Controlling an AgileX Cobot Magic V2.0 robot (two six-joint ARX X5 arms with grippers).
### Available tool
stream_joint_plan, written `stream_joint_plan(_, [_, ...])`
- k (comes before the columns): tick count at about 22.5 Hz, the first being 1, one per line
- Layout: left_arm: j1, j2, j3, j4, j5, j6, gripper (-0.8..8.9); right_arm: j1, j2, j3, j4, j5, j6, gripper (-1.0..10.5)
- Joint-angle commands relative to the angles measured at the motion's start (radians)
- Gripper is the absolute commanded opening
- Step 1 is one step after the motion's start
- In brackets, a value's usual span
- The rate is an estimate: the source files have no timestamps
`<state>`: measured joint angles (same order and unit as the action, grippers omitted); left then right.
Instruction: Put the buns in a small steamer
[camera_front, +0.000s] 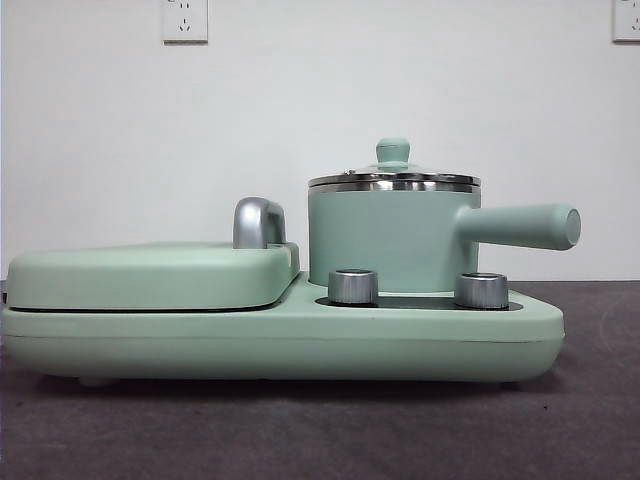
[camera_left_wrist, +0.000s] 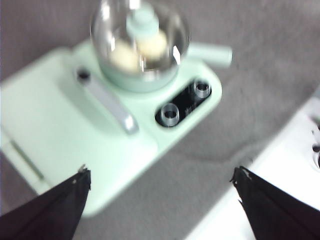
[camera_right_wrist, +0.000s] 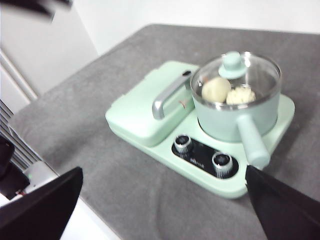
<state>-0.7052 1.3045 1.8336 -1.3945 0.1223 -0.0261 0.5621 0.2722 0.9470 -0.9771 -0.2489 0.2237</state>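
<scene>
Nearest the front camera, the two steel knobs (camera_front: 353, 286) are sitting on the dark panel at the front edge of the mint-green cooker base (camera_front: 280, 340), which is resting on the grey desk (camera_front: 300, 430). Behind them the small steamer (camera_right_wrist: 235, 110) is standing on the base's right end, glass lid (camera_right_wrist: 237, 75) on, side handle pointing right. Both buns (camera_right_wrist: 227, 91) are lying inside it, side by side under the lid. The left end effector (camera_left_wrist: 160, 200) and right end effector (camera_right_wrist: 165, 200) are hanging well above the desk, jaws spread wide, gripping nothing. The task appears finished; the next move likely only calls for parking both arms clear.
</scene>
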Motion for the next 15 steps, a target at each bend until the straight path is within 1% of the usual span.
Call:
stream_joint_plan(1, [-0.009,-0.152,-0.201,0.134,-0.002,-0.086,4.65,0.006,0.001,0.008,0.031,-0.014,-0.020,5.2])
stream_joint_plan(6, [-0.009,-0.448,-0.558,0.354,-0.003,-0.167,4.65,0.006,0.001,0.008,0.061,-0.031,-0.026,5.2])
stream_joint_plan(11, [-0.008,-0.681,-0.814,0.486,-0.003,-0.238,4.52,0.006,0.001,0.008,0.058,-0.045,-0.029,5.2])
stream_joint_plan(12, [-0.008,-0.710,-0.845,0.497,-0.003,-0.256,4.11,0.006,0.001,0.008,0.058,-0.049,-0.029,5.1])
stream_joint_plan(13, [-0.008,-0.737,-0.871,0.504,-0.003,-0.274,3.32,0.006,0.001,0.008,0.058,-0.052,-0.029,4.7])
stream_joint_plan(14, [-0.008,-0.763,-0.895,0.505,-0.003,-0.286,1.88,0.006,0.001,0.008,0.056,-0.057,-0.029,3.9])
stream_joint_plan(15, [-0.008,-0.782,-0.913,0.502,-0.003,-0.290,-0.11,0.006,0.001,0.008,0.051,-0.066,-0.029,2.2])
